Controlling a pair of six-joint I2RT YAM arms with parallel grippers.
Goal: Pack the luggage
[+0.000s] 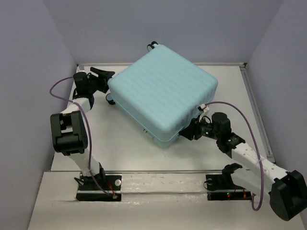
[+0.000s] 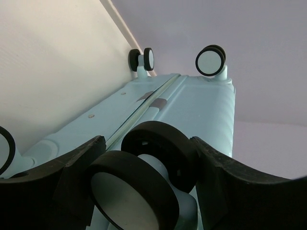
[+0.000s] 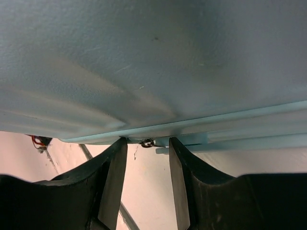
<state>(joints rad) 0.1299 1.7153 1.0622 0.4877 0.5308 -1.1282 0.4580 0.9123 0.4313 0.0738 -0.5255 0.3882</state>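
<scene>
Right gripper [image 3: 147, 143] at luggage [image 3: 153, 57] seam edge — jaws parted, maybe touching.

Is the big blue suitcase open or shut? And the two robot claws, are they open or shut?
luggage: shut, lying flat on the table.
left claw: open, with one wheel of the luggage sitting between its fingers.
right claw: open, holding nothing, tips right at the luggage's side seam.
</scene>
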